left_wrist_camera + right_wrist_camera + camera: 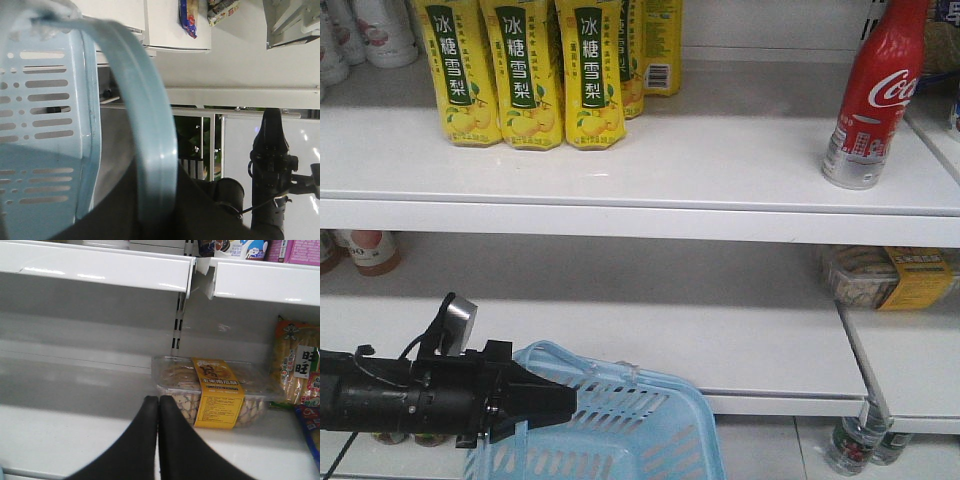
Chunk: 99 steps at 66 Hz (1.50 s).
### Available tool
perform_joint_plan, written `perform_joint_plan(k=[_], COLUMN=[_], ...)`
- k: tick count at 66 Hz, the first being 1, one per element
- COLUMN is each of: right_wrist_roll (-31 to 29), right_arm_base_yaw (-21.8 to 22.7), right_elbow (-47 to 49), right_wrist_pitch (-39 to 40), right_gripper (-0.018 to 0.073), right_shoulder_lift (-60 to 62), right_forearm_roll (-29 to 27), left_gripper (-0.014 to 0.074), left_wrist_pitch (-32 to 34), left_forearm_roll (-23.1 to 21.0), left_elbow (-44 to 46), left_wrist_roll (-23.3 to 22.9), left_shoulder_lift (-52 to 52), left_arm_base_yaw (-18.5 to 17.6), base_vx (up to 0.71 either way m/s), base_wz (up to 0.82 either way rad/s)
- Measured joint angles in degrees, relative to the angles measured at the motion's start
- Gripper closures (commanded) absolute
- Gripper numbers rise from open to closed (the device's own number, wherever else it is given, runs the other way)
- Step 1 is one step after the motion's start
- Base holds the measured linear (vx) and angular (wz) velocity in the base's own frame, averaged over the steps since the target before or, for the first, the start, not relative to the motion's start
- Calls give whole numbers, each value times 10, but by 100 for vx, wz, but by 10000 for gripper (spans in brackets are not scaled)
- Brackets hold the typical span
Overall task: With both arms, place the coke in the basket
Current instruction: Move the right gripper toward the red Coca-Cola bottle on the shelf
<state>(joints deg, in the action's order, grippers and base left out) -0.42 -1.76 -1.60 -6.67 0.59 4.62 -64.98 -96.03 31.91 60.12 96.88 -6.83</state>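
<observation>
There's the left gripper clenched on the handle of the light blue basket, which hangs tilted. The right gripper is pinched closed before a clear box of biscuits. 1 red coke with white script and a silver base stands upright on the top shelf, far right.

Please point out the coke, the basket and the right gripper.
coke point(870, 98), front view, on its red body
basket point(660, 432), front view, on its slotted wall
right gripper point(159, 402), right wrist view, between its fingertips
</observation>
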Motion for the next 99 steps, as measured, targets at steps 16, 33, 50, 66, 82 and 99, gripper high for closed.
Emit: perform_joint_plan(k=[16,33,50,66,82,99], right_wrist_roll=[0,0,0,0,18,39], right_arm_base_yaw=[0,0,0,0,0,0], right_elbow=[0,0,0,0,0,98], right_wrist_pitch=[0,0,0,0,48,67], right_gripper=[568,568,568,568,568,568], right_shoulder_lift=[0,0,0,0,0,-29], right_forearm_roll=[0,0,0,0,0,0], left_gripper=[602,602,602,602,602,602], left_wrist_pitch=[0,0,0,0,0,0], left_forearm_roll=[0,0,0,0,0,0], left_elbow=[0,0,0,0,0,0], left_wrist_roll=[0,0,0,0,0,0], left_shoulder_lift=[0,0,0,0,0,0], left_arm_base_yaw=[0,0,0,0,0,0], base_vx=[0,0,0,0,0,0], base_wz=[0,0,0,0,0,0])
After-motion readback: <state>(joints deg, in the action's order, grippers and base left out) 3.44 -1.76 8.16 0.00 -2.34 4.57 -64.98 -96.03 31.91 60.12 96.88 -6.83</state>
